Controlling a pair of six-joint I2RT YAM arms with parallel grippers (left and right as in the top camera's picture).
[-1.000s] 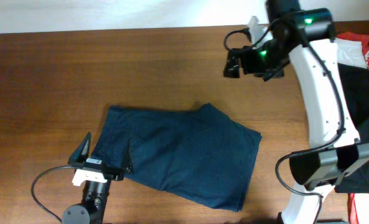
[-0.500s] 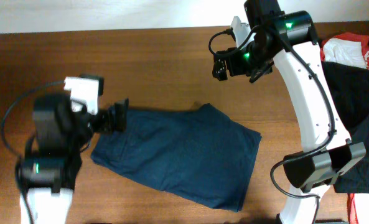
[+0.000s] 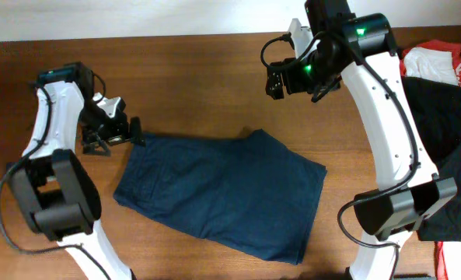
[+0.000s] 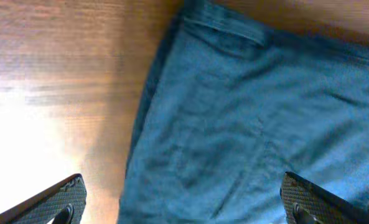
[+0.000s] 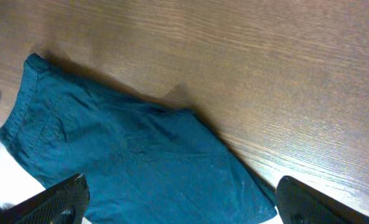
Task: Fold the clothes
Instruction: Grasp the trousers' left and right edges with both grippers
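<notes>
The dark navy-blue shorts [image 3: 226,190] lie flat on the wooden table, folded in half, waistband to the left. My left gripper [image 3: 125,132] hovers at the shorts' upper left corner, open and empty; its wrist view shows the waistband and seams [image 4: 234,124] between its fingertips [image 4: 184,205]. My right gripper [image 3: 281,82] is high above the table behind the shorts, open and empty; its wrist view shows the shorts [image 5: 128,162] below its fingertips [image 5: 184,202]. Black clothes [image 3: 448,132] and a red-and-white one [image 3: 440,62] are piled at the right edge.
The brown wooden table [image 3: 191,78] runs to a pale wall at the back. The right arm's white links arch over the table's right side beside the pile of clothes.
My left arm has swung from the table's front to the left side and down; its gripper now sits at the shorts' upper left corner. The right gripper shifted slightly left, then held still.
</notes>
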